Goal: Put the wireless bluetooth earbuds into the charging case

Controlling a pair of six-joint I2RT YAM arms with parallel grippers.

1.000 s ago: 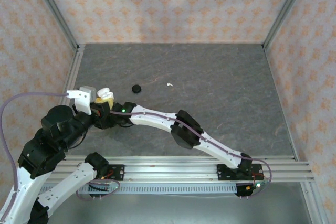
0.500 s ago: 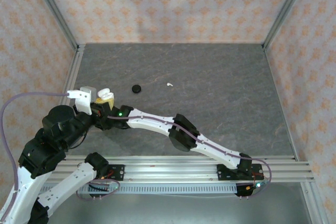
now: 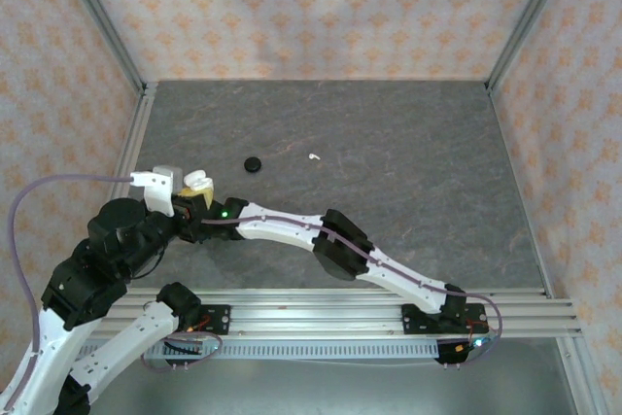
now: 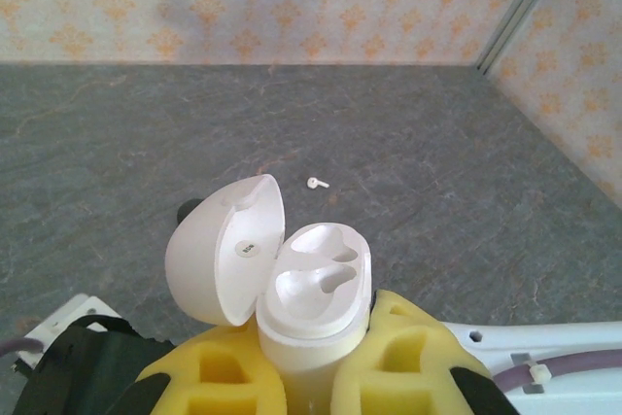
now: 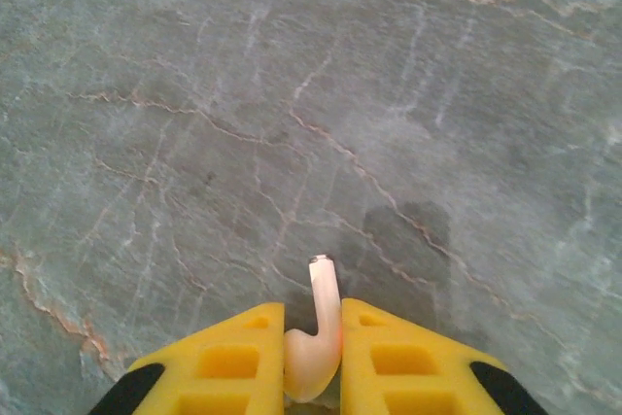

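Grey veined stone-look table top (image 3: 408, 143); orange-patterned papered walls (image 3: 321, 7) on three sides; aluminium corner posts (image 3: 97, 17); even light, probably overhead.

- Type: robot test cell, lab setting.
- Walls (image 3: 321, 7): flat panels on three sides, printed with an orange-on-cream pattern, framed by aluminium posts (image 3: 525, 21).
- Desk (image 3: 408, 143): grey stone-look surface boxed in by the panels.
- Rail (image 3: 321, 310): aluminium extrusion along the near edge, carrying the left arm (image 3: 97, 274) and right arm (image 3: 340, 240).
- Cable (image 3: 68, 181): exposed purple lead looping off the left arm.
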